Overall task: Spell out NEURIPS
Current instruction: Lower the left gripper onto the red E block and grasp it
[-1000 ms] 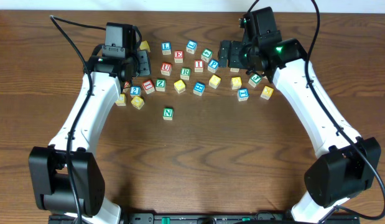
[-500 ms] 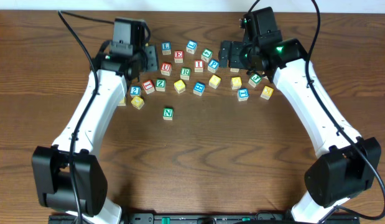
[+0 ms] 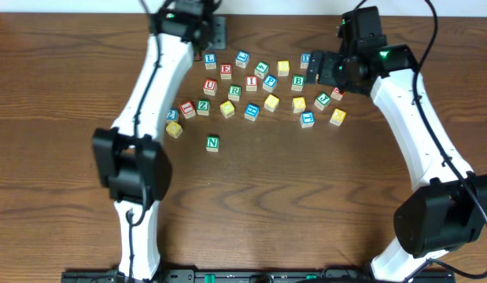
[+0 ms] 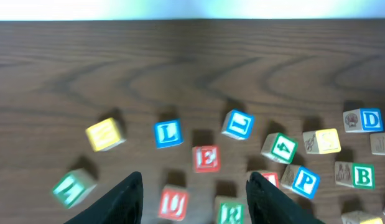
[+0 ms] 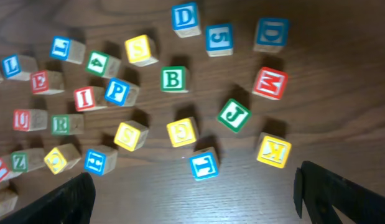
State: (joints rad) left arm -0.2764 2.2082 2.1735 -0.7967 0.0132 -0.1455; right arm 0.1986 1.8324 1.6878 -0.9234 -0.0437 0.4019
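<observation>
The green N cube [image 3: 212, 142] sits alone, nearer the front than the scatter of cubes. Within that scatter are red E [image 3: 226, 71], red U [image 3: 210, 85], green R [image 3: 234, 92], red I [image 3: 252, 82] and blue P [image 3: 269, 81], with a yellow S cube [image 5: 141, 48] close by. My left gripper [image 3: 214, 31] hovers open at the far edge above the cubes. In its wrist view the red U [image 4: 173, 202] and green R [image 4: 230, 211] lie below its fingers [image 4: 127, 199]. My right gripper [image 3: 316, 69] is wide open over the right-hand cubes, holding nothing.
Other letter cubes lie mixed in: blue L [image 4: 168, 133], green B [image 5: 173, 79], red M [image 5: 270, 83], green J [image 5: 234, 115], yellow K [image 5: 273, 150], blue T [image 5: 204, 163], blue D [image 5: 186, 17]. A pale wall borders the table's far edge [image 4: 192, 9].
The left arm has swung from the left of the cubes up to the far edge. The right gripper has shifted right, uncovering cubes that it hid.
</observation>
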